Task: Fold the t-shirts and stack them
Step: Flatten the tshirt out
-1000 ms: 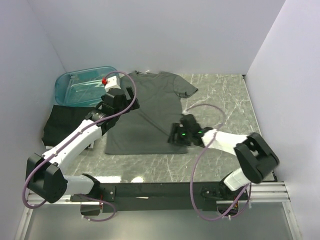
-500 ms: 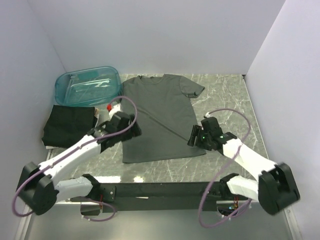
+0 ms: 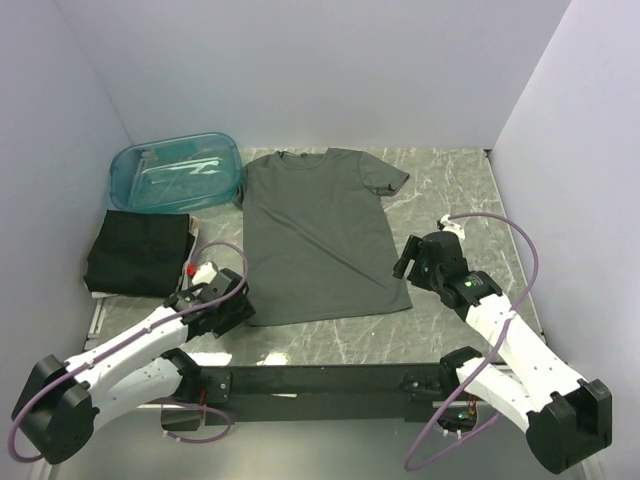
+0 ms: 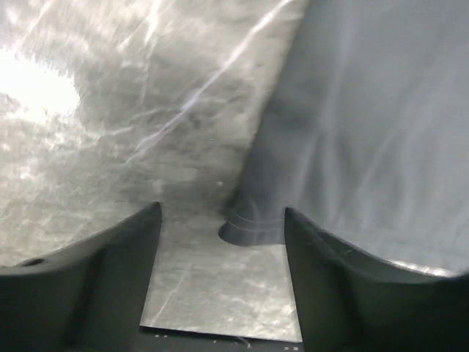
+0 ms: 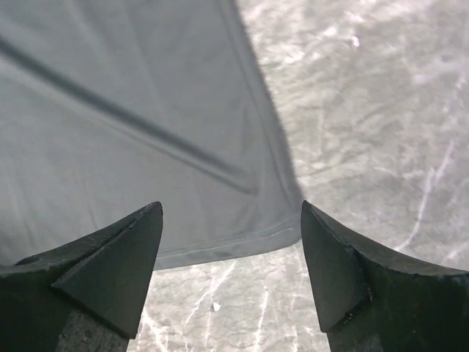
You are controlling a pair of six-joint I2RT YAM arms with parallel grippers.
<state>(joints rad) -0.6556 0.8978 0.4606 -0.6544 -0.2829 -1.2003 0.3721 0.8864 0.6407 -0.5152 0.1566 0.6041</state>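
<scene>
T-shirt (image 3: 320, 235) lies flat on the counter (image 3: 450, 180), both pairs of jaws spread empty by its hem corners, so we judge the first fold needs them pinched.

Top cam high, looking down at table (image 3: 450, 190), wrist cams close, low, sharing t-shirt (image 3: 320, 235) hem corners

the spread t-shirt (image 3: 320, 235) is plain charcoal grey, with one darker crease line slanting across it. the folded t-shirt (image 3: 140, 252) is near black. the tub (image 3: 175, 172) is see-through teal. the table (image 3: 450, 190) is grey marble, veined all over in pale white. the walls (image 3: 300, 70) are pale lilac-white. the left arm (image 3: 130, 345) and right arm (image 3: 520, 345) are white with black joints, and their cables (image 3: 520, 235) are purple. the left gripper (image 4: 220, 220) and right gripper (image 5: 231, 213) are both black.
</scene>
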